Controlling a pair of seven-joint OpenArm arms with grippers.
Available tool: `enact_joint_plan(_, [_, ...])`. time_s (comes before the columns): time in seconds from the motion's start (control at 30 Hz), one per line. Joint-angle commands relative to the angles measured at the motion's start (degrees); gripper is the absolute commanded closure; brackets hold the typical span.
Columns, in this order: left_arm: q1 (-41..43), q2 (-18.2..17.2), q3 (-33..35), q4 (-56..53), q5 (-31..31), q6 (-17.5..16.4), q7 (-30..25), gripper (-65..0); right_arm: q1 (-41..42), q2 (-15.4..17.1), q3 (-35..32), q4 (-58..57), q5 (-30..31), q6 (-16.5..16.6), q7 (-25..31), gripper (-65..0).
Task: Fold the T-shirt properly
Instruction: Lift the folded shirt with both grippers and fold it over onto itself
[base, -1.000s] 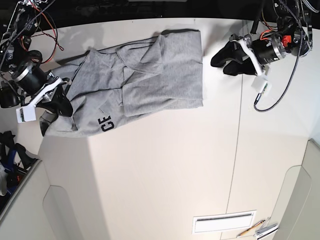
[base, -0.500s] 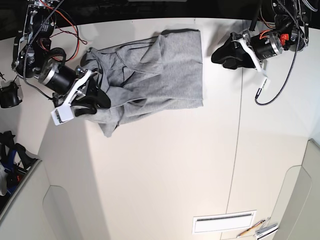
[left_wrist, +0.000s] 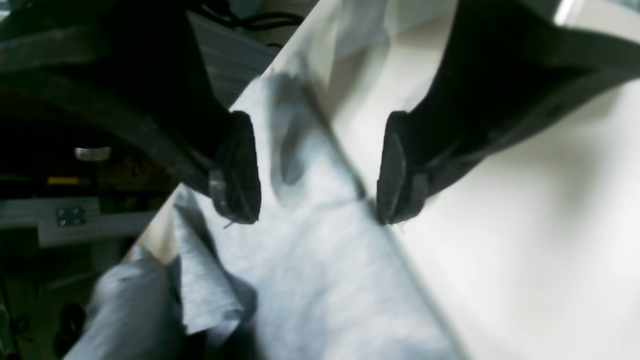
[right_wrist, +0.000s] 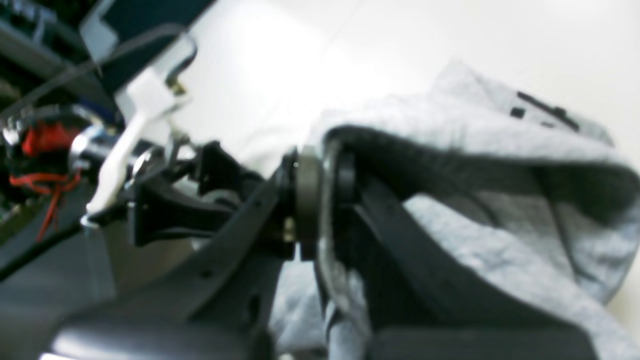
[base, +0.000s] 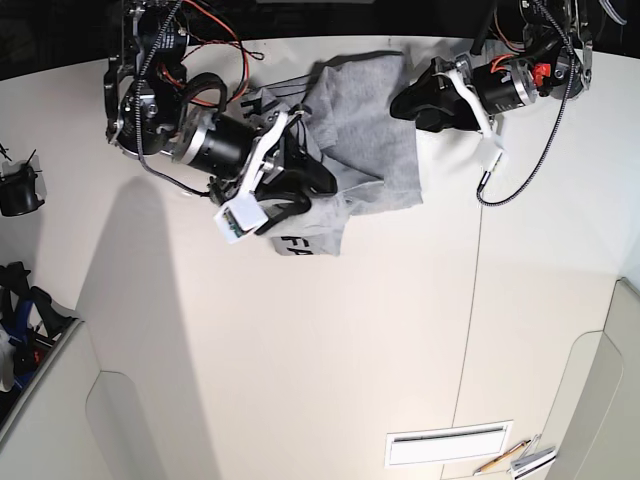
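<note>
The grey T-shirt (base: 365, 120) lies bunched near the table's back edge, with black letters (base: 295, 243) on a flap hanging toward the front. My right gripper (base: 312, 185) is over the shirt's left part, shut on a fold of grey cloth (right_wrist: 475, 145) that drapes over its fingers (right_wrist: 307, 200). My left gripper (base: 402, 102) stands open at the shirt's right edge. In the left wrist view its gripper (left_wrist: 317, 197) straddles the shirt's edge (left_wrist: 310, 280), and nothing is pinched between the fingers.
A white slotted plate (base: 448, 443) and a pencil (base: 500, 458) lie at the table's front right. A seam (base: 474, 300) runs front to back across the tabletop. A dark object (base: 20, 190) sits off the left edge.
My right gripper has carried the shirt's left side rightward over the rest, bunching the cloth and turning up the lettering. My left gripper has shifted left to the shirt's right edge.
</note>
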Motion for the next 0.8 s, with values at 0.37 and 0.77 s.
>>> enact_joint_plan(0.37, [-0.2, -0.3, 0.3, 0.7, -1.1, -0.5, -1.1, -40.2, 0.6, -0.2, -13.5, 1.2, -5.1, -0.2, 7.0, -31.1])
enact_joint_plan(0.77, [-0.2, -0.3, -4.1, 0.7, -8.3, -0.5, 2.5, -40.1, 0.5, -4.6, -22.8, 1.2, -10.5, -0.2, 7.0, -31.0])
